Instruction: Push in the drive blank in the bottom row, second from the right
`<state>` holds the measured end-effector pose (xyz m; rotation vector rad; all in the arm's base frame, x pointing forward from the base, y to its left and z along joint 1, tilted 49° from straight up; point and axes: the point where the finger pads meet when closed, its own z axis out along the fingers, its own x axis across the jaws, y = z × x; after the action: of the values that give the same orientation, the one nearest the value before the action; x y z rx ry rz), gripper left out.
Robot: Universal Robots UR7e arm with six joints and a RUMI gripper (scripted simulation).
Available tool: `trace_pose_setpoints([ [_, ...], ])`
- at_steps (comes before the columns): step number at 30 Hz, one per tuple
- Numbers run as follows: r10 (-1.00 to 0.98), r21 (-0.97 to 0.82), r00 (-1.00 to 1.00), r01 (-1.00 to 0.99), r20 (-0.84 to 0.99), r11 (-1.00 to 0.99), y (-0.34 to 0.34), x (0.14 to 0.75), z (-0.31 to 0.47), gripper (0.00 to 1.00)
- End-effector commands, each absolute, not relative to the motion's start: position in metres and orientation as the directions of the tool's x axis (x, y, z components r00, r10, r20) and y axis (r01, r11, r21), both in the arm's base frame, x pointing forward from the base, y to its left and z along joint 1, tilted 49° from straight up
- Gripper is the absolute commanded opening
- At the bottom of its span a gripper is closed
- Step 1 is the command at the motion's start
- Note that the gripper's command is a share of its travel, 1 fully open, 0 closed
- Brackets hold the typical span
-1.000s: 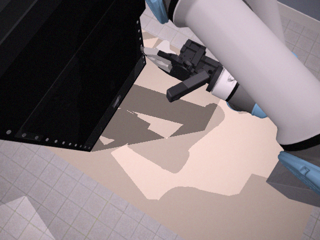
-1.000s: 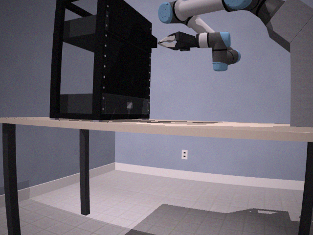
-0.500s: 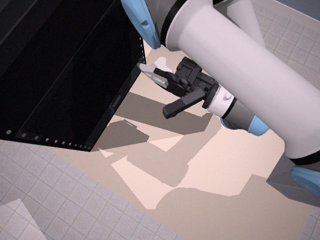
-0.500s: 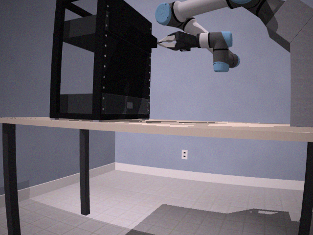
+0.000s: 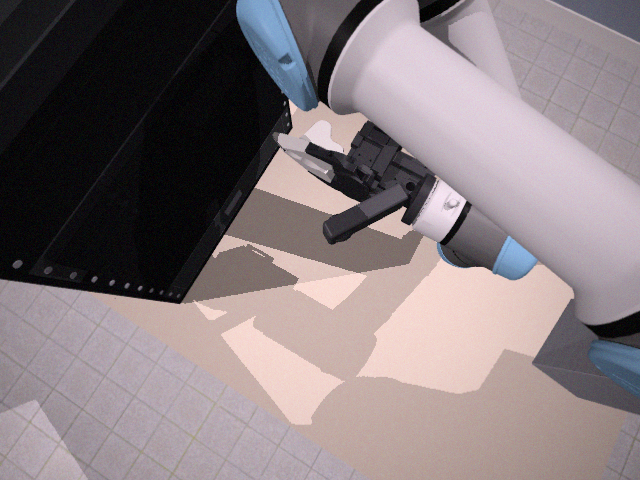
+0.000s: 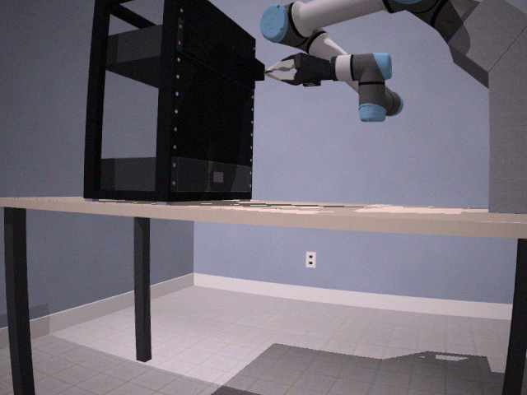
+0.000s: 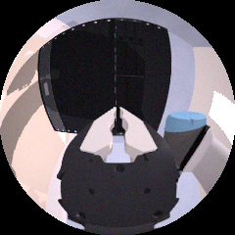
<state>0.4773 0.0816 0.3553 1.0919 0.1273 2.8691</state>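
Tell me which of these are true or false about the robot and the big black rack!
1. The pincer is shut with nothing in it. True.
2. The rack stands on the floor. False: it stands on the table.
3. The pincer's tip is up near the rack's top. True.
4. The pincer points away from the rack. False: it points at the rack's front.
5. The arm has blue caps. True.

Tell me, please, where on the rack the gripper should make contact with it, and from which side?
No grasp fits: the rack is unfastened, so contact only its front face, pressing straight in with the shut gripper, tips together. The blanks are too dark to distinguish.
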Motion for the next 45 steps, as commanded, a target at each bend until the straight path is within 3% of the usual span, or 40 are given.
trace_pose_setpoints([
  [1,0.095,0.103,-0.748,-0.036,0.656,-0.994,0.082,0.484,0.364,0.00],
  [13,0.095,0.103,-0.748,-0.036,0.656,-0.994,0.085,0.514,0.397,0.00],
  [45,0.095,0.103,-0.748,-0.036,0.656,-0.994,0.085,0.515,0.398,0.00],
])
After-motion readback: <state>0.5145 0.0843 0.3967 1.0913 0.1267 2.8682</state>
